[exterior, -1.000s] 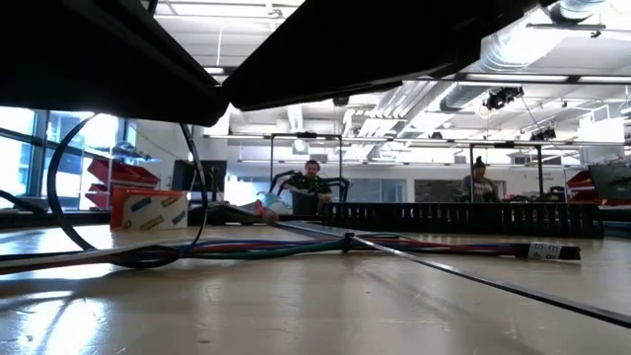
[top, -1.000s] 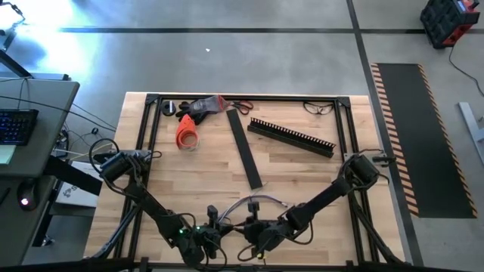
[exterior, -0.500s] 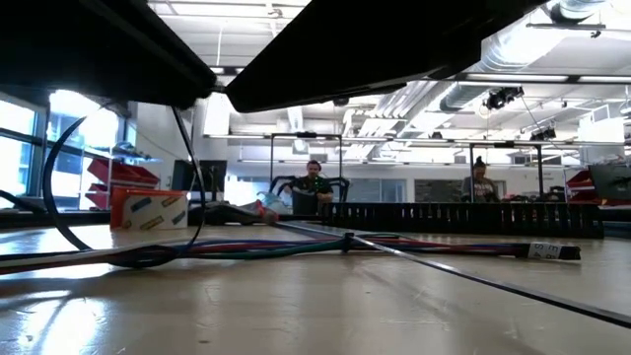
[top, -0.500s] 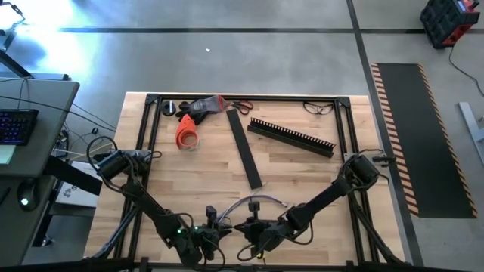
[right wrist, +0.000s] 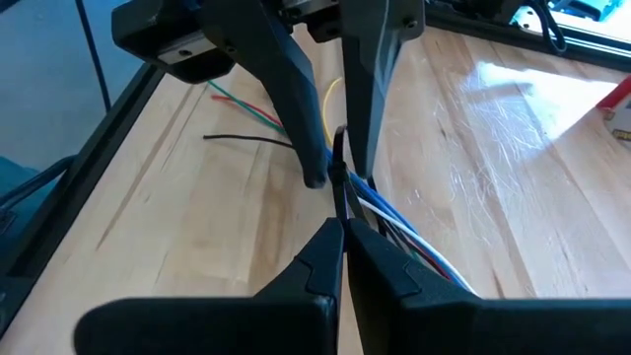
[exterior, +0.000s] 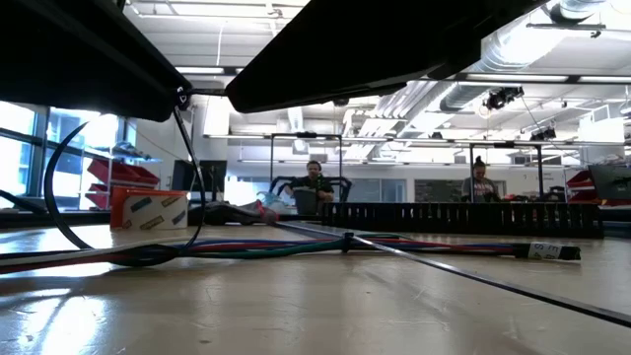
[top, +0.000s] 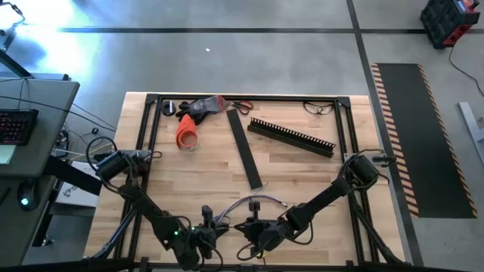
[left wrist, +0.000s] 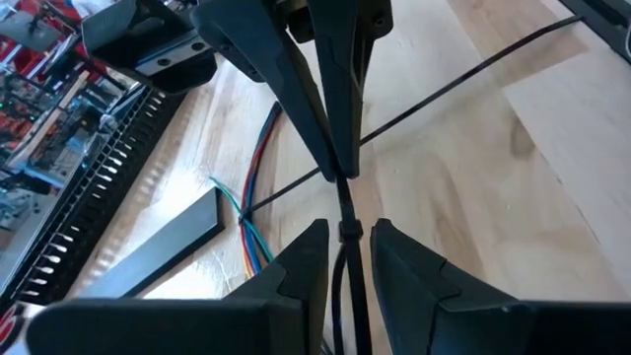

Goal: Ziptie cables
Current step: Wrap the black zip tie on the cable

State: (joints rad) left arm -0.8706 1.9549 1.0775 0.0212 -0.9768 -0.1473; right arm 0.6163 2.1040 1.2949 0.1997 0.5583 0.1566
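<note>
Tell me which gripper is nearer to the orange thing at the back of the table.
Left. The left gripper sits at the near edge, roughly in line with the orange object; the right gripper is beside it, farther off to the side.

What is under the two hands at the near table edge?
Under the left hand and right hand lies the cables bundle with a black zip tie strap; the bundle's left part is hidden by the left hand.

Workshop: exposed ducts point(exterior: 513, 44), concrete floor point(top: 227, 64)
</note>
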